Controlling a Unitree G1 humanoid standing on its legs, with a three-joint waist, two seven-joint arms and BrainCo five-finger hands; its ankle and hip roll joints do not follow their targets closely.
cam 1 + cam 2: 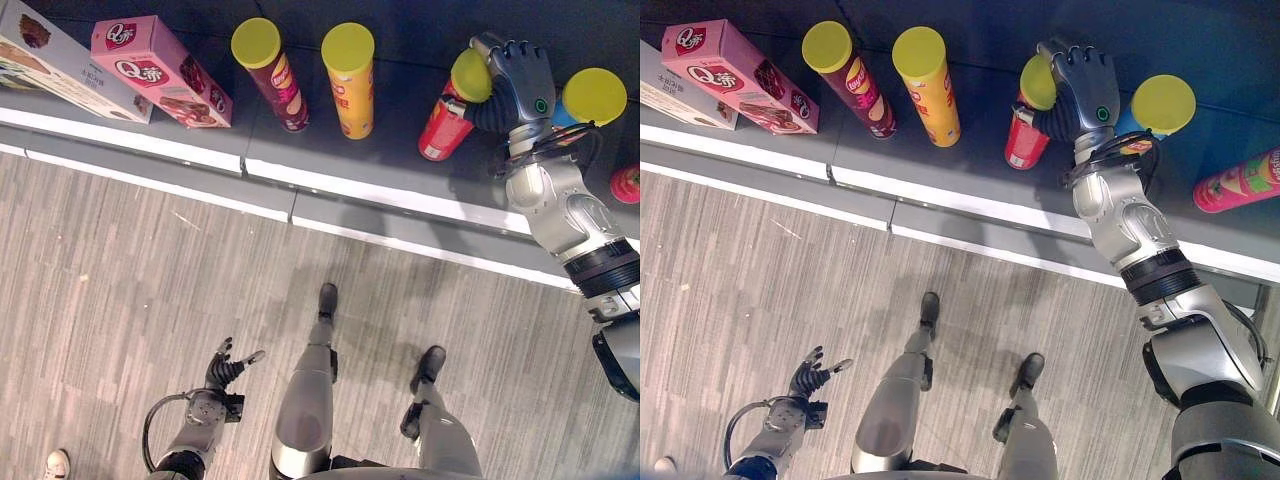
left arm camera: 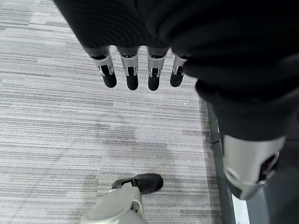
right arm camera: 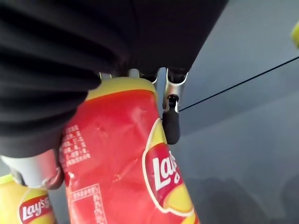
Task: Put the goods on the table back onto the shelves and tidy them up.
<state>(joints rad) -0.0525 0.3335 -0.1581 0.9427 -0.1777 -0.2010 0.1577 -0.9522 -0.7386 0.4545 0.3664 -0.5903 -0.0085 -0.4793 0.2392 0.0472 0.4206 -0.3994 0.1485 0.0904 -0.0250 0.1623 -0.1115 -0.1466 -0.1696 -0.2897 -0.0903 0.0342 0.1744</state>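
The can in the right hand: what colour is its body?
Red can, yellow lid, clearest in the right wrist view.

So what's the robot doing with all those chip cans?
The robot's right hand is wrapped around a red chip can with a yellow lid, holding it tilted on the dark shelf. Beside it stand a dark red can, a yellow can and a blue can partly behind the arm, and a pink can stands upright. Pink and white boxes sit further left. The left hand hangs open by the robot's side, holding nothing.
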